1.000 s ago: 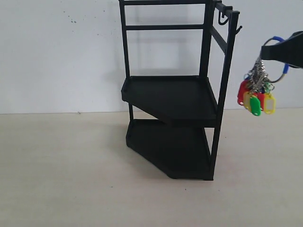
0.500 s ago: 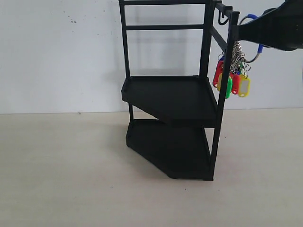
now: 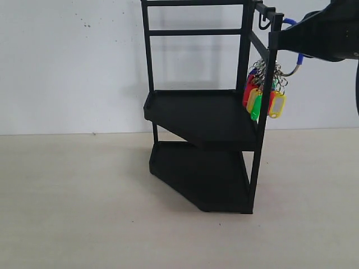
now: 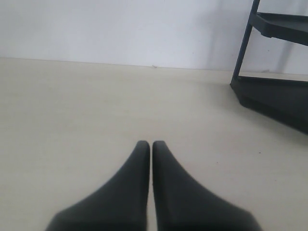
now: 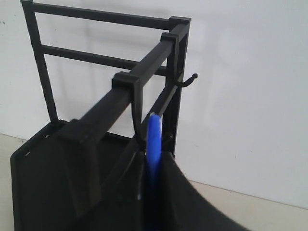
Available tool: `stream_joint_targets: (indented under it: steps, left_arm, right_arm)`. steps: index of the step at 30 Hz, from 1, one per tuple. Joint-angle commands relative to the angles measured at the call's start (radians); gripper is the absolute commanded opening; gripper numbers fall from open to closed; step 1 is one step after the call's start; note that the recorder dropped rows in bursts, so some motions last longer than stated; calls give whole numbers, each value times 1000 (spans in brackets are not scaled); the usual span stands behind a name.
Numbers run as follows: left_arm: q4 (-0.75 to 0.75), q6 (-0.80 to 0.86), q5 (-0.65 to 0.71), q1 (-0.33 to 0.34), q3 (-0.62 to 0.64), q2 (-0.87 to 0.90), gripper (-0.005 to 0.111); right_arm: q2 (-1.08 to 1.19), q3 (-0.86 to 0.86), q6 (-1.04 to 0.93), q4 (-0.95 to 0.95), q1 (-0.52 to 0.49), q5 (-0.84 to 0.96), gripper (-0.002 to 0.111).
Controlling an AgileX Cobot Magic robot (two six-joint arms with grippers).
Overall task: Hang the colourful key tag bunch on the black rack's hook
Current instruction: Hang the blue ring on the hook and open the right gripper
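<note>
Black rack (image 3: 196, 120), exterior: two tiers, stands on a pale table (image 3: 73, 213) against a white wall (image 3: 73, 67), right of centre.
Key bunch (image 3: 261, 95), exterior: hangs in the air at the rack's front right post, about level with the upper tray's rim. Red, yellow and green tags show left of the post, a yellow one right of it.
Loop (image 3: 299, 58), exterior: the blue sleeve arcs out above and below the gripper.
Right gripper (image 3: 283, 39), exterior: extends from the right edge, tip at the post just under the top bar (image 3: 268, 10). The bunch dangles below it.
J-hook (image 3: 262, 23), exterior: hangs from the top bar, just behind the post.
Hook, exterior: can't make it out, the gripper tip covers that spot.
Left gripper (image 4: 152, 146), left wrist: fingers pressed together, gripping nothing, low over the table. The rack's lower corner is off to one side, well apart.
Right gripper, right wrist: fingers clamped on the loop, which stands edge-on between them.
Hook (image 5: 136, 115), right wrist: thin black prong dropping from the nearer clip on the top bar. The loop's top sits right at it, touching or just beside. Cannot tell whether the loop is over the prong.
J-hook, right wrist: at the farther clip, tip curled up, apart from the loop.
</note>
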Motion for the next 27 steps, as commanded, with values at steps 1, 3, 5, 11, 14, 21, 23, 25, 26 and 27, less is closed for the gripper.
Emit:
stream_joint_targets:
  steps: [1,3,5,11,14,21,23,25,26,27]
  left_arm:
    - [3,3,-4,-1,-1,-2,4]
    - [3,3,-4,-1,-1,-2,4]
    - [3,3,-4,-1,-1,-2,4]
    - [3,3,-4,-1,-1,-2,4]
    - [3,3,-4,-1,-1,-2,4]
    - [3,3,-4,-1,-1,-2,4]
    - [3,3,-4,-1,-1,-2,4]
    - [3,3,-4,-1,-1,-2,4]
    - [3,3,-4,-1,-1,-2,4]
    - [3,3,-4,-1,-1,-2,4]
  right_arm:
    - [-5,2,29,0,1,3,0]
    - [-5,16,29,0,1,5,0]
    - [-5,31,29,0,1,5,0]
    - [-5,39,29,0,1,13,0]
    - [-5,39,44,0,1,21,9]
    - [-5,39,101,3,1,-14,71]
    - [-9,39,103,3,1,-56,71]
    - [-27,39,103,3,1,-104,65]
    - [-42,39,103,3,1,-124,61]
    - [-58,39,100,3,1,-135,57]
